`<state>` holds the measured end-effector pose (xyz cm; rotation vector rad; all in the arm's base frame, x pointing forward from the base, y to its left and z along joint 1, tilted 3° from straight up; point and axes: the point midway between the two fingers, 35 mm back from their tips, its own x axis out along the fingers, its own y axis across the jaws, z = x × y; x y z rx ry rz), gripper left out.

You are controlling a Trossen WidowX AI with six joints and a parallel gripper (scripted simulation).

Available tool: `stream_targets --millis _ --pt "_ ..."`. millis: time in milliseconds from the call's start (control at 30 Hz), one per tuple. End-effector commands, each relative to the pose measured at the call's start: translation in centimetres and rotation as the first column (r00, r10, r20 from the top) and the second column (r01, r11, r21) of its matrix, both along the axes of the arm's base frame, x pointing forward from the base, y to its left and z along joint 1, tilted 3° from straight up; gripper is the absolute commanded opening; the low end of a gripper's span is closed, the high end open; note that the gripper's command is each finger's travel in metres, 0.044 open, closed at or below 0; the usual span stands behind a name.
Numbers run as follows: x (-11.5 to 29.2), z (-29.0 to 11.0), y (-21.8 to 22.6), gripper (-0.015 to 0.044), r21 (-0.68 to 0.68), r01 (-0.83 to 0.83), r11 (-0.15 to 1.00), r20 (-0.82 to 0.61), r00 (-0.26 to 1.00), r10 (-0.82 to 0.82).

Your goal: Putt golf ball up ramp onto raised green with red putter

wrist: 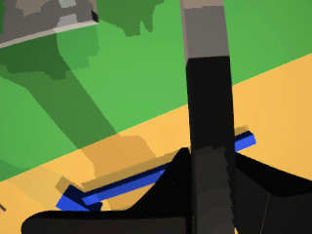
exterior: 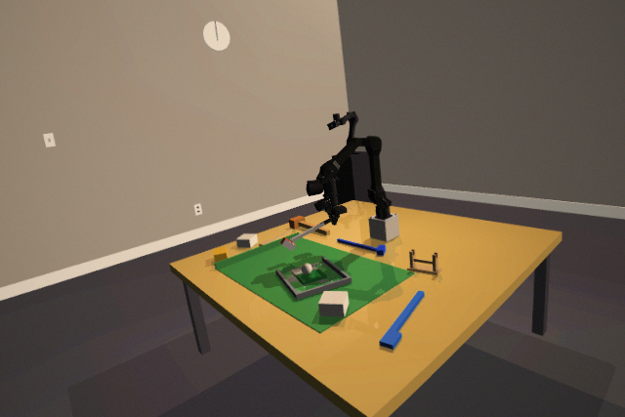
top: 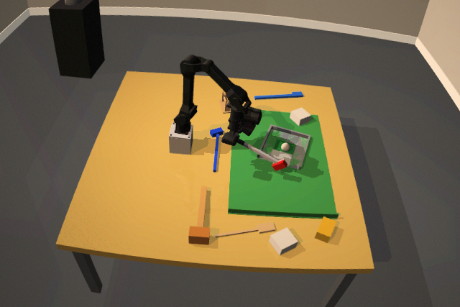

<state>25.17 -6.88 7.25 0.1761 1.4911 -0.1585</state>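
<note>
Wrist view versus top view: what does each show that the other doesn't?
Only the wrist view shows the pincer clamped on the red putter's dark grip close up. Only the top view shows the golf ball inside the raised green's frame and the putter's red head. Both show the green mat and the blue mallet.

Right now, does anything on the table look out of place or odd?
Nothing stands out. The golf ball sits on the raised green inside the grey frame. The pincer is shut on the red putter, its head held above the mat. The other tools lie flat on the table.
</note>
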Motion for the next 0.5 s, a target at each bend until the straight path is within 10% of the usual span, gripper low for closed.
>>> stream_targets --millis 0,467 --pt "-0.11 1.27 -0.04 0.0000 -0.006 0.003 1.000 0.011 1.000 -0.003" --pt "0.05 0.46 -0.02 0.0000 -0.002 0.000 1.000 0.006 1.000 0.000"
